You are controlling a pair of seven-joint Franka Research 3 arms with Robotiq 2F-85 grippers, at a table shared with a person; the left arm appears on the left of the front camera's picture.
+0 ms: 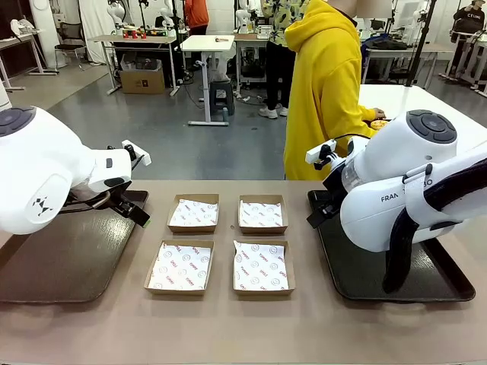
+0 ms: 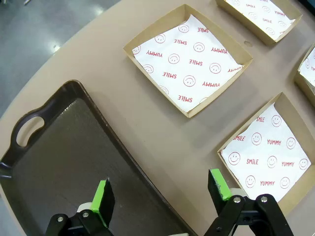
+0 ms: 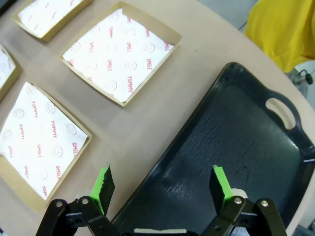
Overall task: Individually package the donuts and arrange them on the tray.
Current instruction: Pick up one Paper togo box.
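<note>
Something small, round and yellow-orange, which may be one of the donuts (image 1: 378, 123), lies on the white table behind, by the hand of a person in a yellow hoodie (image 1: 323, 84). Four shallow cardboard boxes lined with printed paper sit mid-table, all without a donut: (image 1: 193, 213), (image 1: 262, 214), (image 1: 180, 266), (image 1: 262, 266). My left gripper (image 1: 139, 214) (image 2: 162, 196) hovers open over the inner edge of the left dark tray (image 1: 46, 266) (image 2: 54, 162). Above the right dark tray (image 1: 365, 285) (image 3: 236, 147), my right gripper (image 1: 316, 216) (image 3: 165, 189) hangs open over its inner edge. Nothing is between either pair of fingers.
The person stands at the far side, turned toward the white table at back right. In the left wrist view two boxes (image 2: 189, 59) (image 2: 268, 157) lie just beyond the fingers; in the right wrist view two boxes (image 3: 120, 54) (image 3: 39, 137) lie beside the tray.
</note>
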